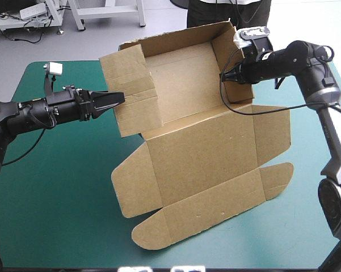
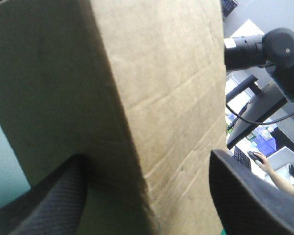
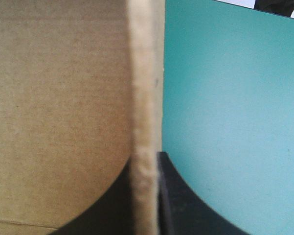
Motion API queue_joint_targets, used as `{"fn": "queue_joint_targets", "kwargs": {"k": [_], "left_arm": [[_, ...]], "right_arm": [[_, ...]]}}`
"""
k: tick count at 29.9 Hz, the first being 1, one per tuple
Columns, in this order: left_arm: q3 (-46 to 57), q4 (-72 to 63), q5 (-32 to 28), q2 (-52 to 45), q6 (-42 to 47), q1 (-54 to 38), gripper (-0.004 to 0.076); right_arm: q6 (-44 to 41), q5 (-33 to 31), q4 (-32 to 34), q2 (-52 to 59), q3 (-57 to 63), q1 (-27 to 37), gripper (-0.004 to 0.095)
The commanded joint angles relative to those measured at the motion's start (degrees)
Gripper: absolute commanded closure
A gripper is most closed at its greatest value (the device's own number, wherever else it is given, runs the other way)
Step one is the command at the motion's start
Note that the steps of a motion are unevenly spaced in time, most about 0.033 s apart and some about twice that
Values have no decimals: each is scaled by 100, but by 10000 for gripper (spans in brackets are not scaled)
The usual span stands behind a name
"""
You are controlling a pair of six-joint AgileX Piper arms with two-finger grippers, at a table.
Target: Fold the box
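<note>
On my high view the brown box [image 1: 204, 153] is held up mid-table over the teal-green cover [image 1: 62, 181]. Its long axis runs from the far edge toward the near edge, and the near end leans a little to the right. The tray half is the far end, with its walls raised and its open side toward me. The lid [image 1: 210, 150] stretches out on the near side and ends in a long front flap [image 1: 198, 218] with rounded corners. A rounded side flap [image 1: 277, 180] sticks out to the right.

The board is plain matte corrugated card, scored with straight crease lines. Fine ribbing shows through its face in both wrist views.

My left gripper [image 1: 118, 99] sits at the tray's left wall [image 1: 133, 90]. In the left wrist view its black fingers [image 2: 244, 196] are spread wide, with a folded corner of that wall standing between them, so nothing is clamped there.

My right gripper [image 1: 224, 75] is on the tray's right wall [image 1: 234, 62]. In the right wrist view its fingers [image 3: 186, 205] are pinched almost together on the board. The pale, fuzzy cut edge [image 3: 144, 122] of the board runs straight out from between them, brown card on one side and cover on the other.
</note>
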State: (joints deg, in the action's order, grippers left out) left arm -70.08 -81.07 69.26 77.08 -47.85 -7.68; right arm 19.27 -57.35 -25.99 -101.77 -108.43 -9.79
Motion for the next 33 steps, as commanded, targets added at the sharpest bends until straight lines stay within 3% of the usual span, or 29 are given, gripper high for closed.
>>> {"fn": "queue_joint_targets", "kwargs": {"k": [1, 6, 9, 17, 22, 28, 33], "left_arm": [[-172, -362, 299, -181, 29, 96, 216], [-172, 324, -163, -183, 403, 109, 225], [-172, 928, -506, -193, 698, 191, 230], [-172, 2178, -1829, -354, 1461, 785, 260], [-172, 3555, -2415, -365, 2539, 1329, 342], [-172, 4627, -3294, -307, 3600, 1934, 346], [-172, 5346, -3391, -153, 4175, 2038, 347]], "right_arm": [[-380, 395, -2, 297, -149, -233, 931], [-1096, 632, 942, 297, -149, -743, 931], [-1406, 727, 1188, 297, -149, -1009, 931], [-1675, 718, 1197, 290, -149, -1318, 932], [-1732, 541, 1200, 290, -149, -1386, 932], [-1978, 385, 1245, 290, -149, -1505, 931], [-2258, 185, 1672, 290, -149, -1660, 931]]}}
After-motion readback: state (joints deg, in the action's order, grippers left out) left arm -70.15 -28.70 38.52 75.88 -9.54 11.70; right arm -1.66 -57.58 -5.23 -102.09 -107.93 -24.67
